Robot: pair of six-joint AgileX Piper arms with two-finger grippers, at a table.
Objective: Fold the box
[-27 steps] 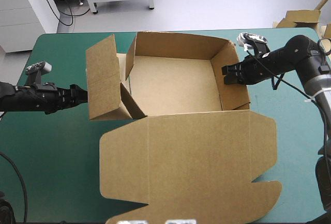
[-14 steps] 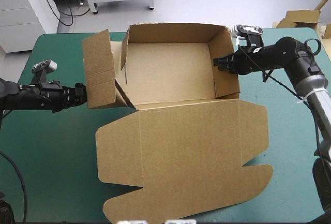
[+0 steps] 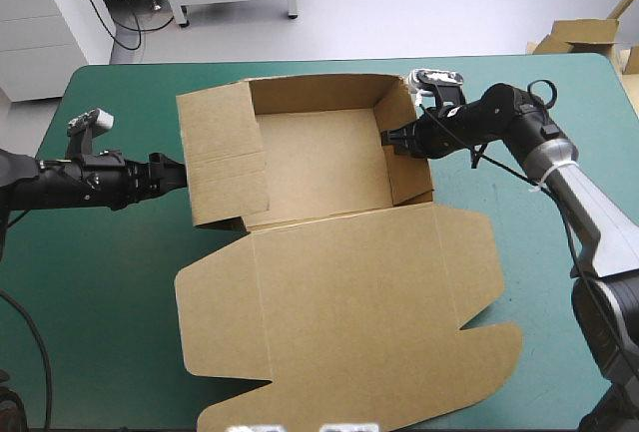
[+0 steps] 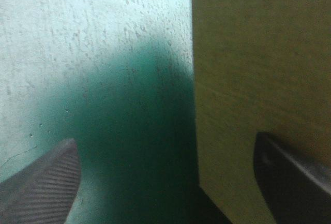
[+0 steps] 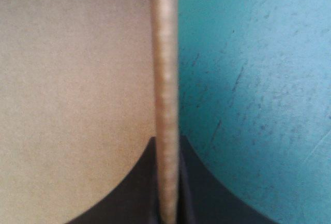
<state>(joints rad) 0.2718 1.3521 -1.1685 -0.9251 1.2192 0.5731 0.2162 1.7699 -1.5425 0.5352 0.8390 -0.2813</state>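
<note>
The brown box (image 3: 319, 158) stands as an open tray in the middle of the teal-green table, its lid (image 3: 339, 312) flat toward the near edge. My right gripper (image 3: 392, 141) is shut on the box's right wall, whose thin edge (image 5: 164, 79) runs up between the black fingers of the gripper (image 5: 166, 188). My left gripper (image 3: 183, 175) is at the outer face of the box's left flap (image 3: 222, 158). It (image 4: 170, 182) is open, and the board (image 4: 258, 69) reaches in between its fingers from one side.
Bare teal-green cover (image 3: 100, 282) lies to the left of the box and also to its right (image 3: 569, 282). Pieces of brown board (image 3: 584, 33) sit just beyond the table's far right corner.
The box has slid left and turned a little. Its left flap has swung up closer to the tray. The right gripper moved left with the right wall; the left gripper stayed against the flap.
</note>
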